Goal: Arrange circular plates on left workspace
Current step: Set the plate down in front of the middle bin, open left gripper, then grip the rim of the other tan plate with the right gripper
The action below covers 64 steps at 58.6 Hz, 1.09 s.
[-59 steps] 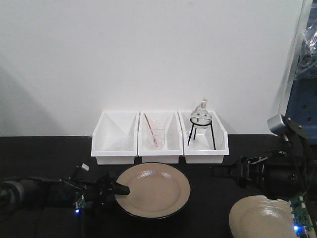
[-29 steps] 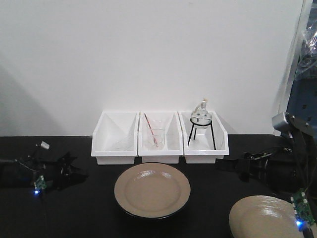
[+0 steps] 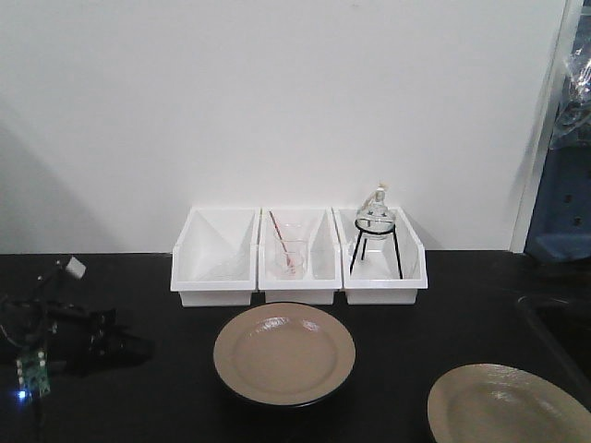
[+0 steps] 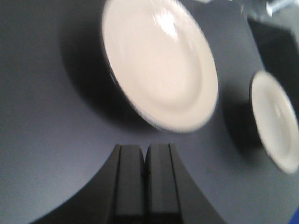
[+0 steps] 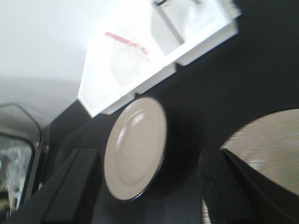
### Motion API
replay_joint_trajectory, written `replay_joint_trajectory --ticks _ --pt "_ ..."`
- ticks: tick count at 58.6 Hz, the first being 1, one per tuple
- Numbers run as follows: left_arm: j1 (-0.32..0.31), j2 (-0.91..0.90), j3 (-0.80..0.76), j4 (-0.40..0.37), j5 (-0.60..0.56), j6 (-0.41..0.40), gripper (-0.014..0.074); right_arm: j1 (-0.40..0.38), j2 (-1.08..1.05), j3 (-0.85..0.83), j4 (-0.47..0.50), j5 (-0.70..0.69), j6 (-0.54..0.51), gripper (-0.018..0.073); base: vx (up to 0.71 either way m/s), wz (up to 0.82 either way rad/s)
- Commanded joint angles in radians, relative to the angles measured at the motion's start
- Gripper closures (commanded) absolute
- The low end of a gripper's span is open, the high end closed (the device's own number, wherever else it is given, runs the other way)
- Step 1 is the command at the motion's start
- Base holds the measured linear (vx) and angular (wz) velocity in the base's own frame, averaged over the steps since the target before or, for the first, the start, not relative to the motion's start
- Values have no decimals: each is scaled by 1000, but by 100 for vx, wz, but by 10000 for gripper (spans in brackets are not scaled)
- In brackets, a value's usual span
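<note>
Between grasps: left pincer [image 4: 145, 151] closed on nothing, right pincer [image 5: 148, 156] gaping and empty. Centre plate [image 3: 284, 353] resting on the bench [image 3: 166, 406] just near of the white bins [image 3: 297, 254]; near-right plate [image 3: 508, 406] apparently next, needing a rim grip and a carry leftward.

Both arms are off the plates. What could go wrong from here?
The middle plate lies close in front of the white bins holding glassware; a careless lift could knock them.
The right plate must cross past it and may clip it.
The left pincer is shut; open it before approaching.
</note>
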Motion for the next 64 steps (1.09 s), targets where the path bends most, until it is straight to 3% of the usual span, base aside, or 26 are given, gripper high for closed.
replay_joint_trajectory --ticks 1,9,16,22,37,59,64 --pt "-30 -110 73 -59 -20 57 597 -96 11 -39 39 63 1 71 0 0" --pt "-57 -192 251 -102 -57 126 597 -196 71 -39 -76 62 6 71 0 0" --pt "-58 -257 383 -170 -58 200 597 -203 118 -39 -192 25 18 71 0 0" --pt "-58 -309 473 -223 -52 249 597 -203 166 -39 -183 22 17 71 0 0" --pt "-58 -407 624 -274 -43 335 597 -189 275 -39 -191 37 -26 71 0 0" --pt "-57 -500 640 -342 -5 347 597 -59 401 -39 -190 33 -84 74 0 0" --pt "-57 -500 640 -342 -5 347 597 -33 418 -39 -167 23 -85 129 0 0"
